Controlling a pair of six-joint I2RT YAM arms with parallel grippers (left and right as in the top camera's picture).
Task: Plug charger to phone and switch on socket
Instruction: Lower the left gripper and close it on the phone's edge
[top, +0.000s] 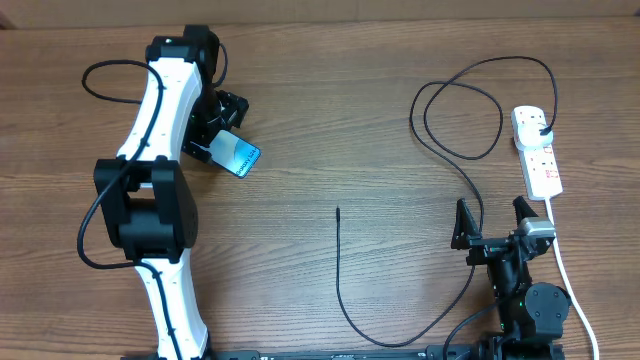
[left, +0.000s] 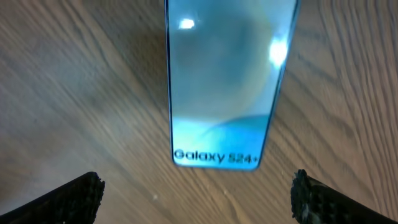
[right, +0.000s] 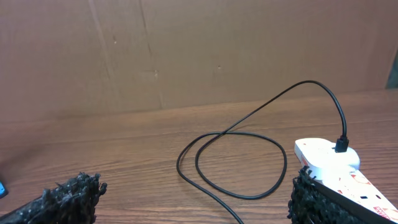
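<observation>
The phone (top: 236, 155) lies flat on the wooden table at the left, its blue lit screen up; in the left wrist view (left: 224, 87) it reads "Galaxy S24+". My left gripper (left: 198, 193) is open just above and short of its near end, touching nothing. The charger cable (top: 455, 150) loops on the right, its black plug in the socket (top: 537, 148), its small tip free at mid-table (top: 338, 210). My right gripper (top: 494, 218) is open and empty near the front right, beside the socket (right: 329, 163) and the cable loop (right: 233, 163).
The socket's white cord (top: 570, 285) runs down the right side toward the front edge. A brown cardboard wall (right: 186, 56) stands behind the table. The left arm (top: 160, 190) stretches along the left side.
</observation>
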